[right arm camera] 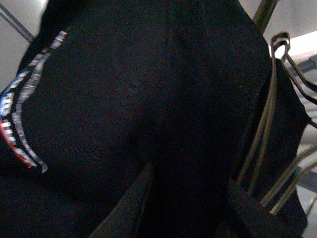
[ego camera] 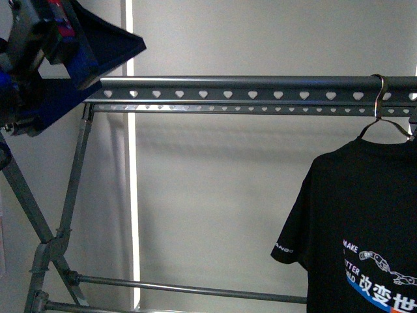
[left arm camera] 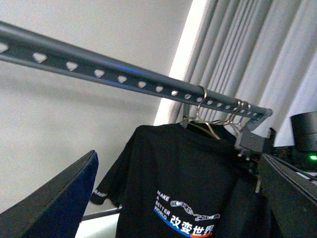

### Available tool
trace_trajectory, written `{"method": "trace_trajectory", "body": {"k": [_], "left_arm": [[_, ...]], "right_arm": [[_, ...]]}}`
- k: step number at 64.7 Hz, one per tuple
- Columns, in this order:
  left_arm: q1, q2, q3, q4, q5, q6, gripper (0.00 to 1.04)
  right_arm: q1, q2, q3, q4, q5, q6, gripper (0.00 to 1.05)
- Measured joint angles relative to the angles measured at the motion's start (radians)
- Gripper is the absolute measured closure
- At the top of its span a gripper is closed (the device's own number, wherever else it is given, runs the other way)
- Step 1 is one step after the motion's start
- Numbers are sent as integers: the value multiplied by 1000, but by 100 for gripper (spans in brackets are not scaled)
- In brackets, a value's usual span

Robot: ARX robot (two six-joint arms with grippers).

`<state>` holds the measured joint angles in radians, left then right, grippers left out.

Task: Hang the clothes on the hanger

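Large dark grey metal drying rack (ego camera: 260,86), rails punched with heart-shaped holes: its top rail carries a black short-sleeved T-shirt (ego camera: 365,215) lettered "MAKE A", hung on a thin silvery wire hanger (ego camera: 380,91). Pose: left arm (ego camera: 26,39) raised beside the rail's end, left gripper (ego camera: 120,65) spread wide, empty. The right gripper (right arm camera: 185,213) sits close against black cloth, its opening indiscernible.

Drying rack (ego camera: 260,83): grey metal, satin sheen. T-shirt (ego camera: 355,215): matt black cloth (fine knit). Wire hanger (ego camera: 382,94): shiny metal.

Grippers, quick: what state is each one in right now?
Left gripper: open, holding nothing.
Right gripper: cannot tell; the black T-shirt fills its wrist view.
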<state>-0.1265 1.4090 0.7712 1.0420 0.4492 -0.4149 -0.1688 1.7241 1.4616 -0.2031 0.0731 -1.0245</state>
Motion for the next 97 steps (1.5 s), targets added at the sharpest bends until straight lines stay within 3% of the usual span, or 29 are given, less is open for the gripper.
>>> {"method": "trace_trajectory", "body": {"k": [9,16,21,25,29,33,38,46,54,57,62,68,97], "left_arm": [[11,38,69,-233,-111,31,7],[16,80,96,-371,-175,64,7],[-9,58,26,-373,-514,255,26],[-8,22,-53,-324,-576,325,36],[-3,-21,-129,-288,-577,359,47],[4,-68,-209,-259,-560,382,60],[15,-113,-281,-237,-551,395,72],[47,-220,-425,-209,-531,403,102],[58,-292,-499,-208,-515,409,101],[87,-322,-527,-208,-463,410,101],[122,-389,-578,-220,-456,410,101],[124,-444,-614,-240,-453,410,101],[124,-700,-753,-355,-452,410,101]], "right_arm": [[3,-149,-187,180,-232,204,43],[-26,-348,-384,354,-422,476,24],[-102,-629,-657,543,-552,824,5],[-142,-782,-804,570,-563,967,8],[-143,-940,-932,484,-440,1009,17],[-120,-1071,-1050,438,-349,1012,29],[-84,-1133,-1109,443,-317,1012,41],[-11,-1215,-1218,459,-244,1012,73],[27,-1266,-1268,463,-209,1012,95],[40,-1285,-1286,463,-196,1011,103],[114,-1326,-1321,458,-92,1012,102],[161,-1359,-1345,453,-85,1013,102],[165,-1495,-1416,388,-74,1014,102]]}}
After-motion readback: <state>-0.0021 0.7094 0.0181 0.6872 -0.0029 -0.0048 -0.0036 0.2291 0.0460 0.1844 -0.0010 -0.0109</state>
